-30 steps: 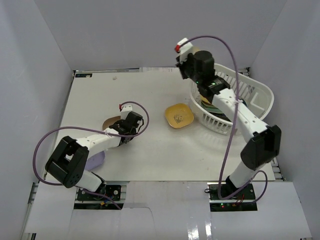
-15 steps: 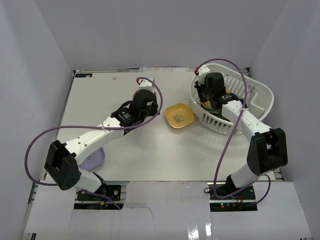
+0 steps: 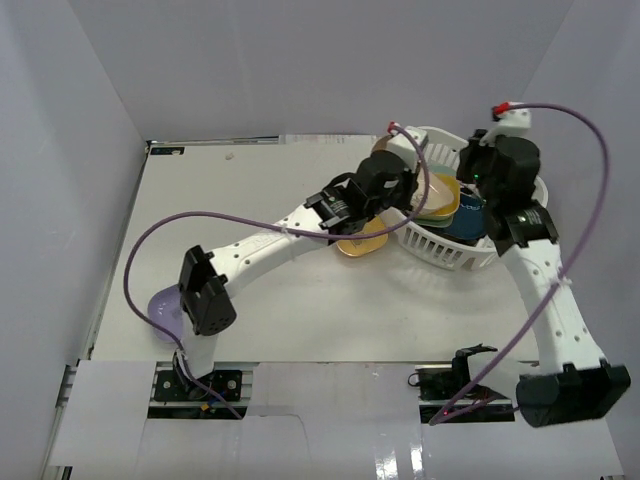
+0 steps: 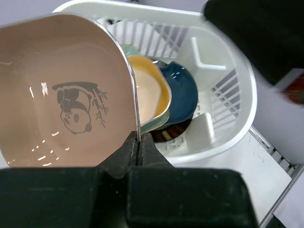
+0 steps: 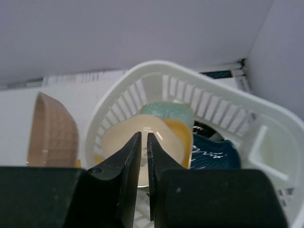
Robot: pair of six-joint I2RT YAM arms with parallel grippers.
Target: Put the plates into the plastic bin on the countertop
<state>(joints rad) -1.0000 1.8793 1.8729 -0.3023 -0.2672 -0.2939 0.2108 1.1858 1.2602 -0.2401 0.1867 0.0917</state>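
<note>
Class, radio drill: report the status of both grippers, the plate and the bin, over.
Left gripper shut on beige plate, just outside bin rim. Right gripper near shut, empty, over bin. Stacked plates inside.

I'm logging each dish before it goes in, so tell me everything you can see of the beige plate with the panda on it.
The beige plate is a glossy rounded-square dish with a raised rim and a dark panda-and-bamboo drawing inside. The right wrist view shows a grid texture on its underside. The left gripper pinches its rim between shut fingers and holds it on edge in the air beside the white bin, not yet among the dishes inside. Nothing else visibly touches it.
</note>
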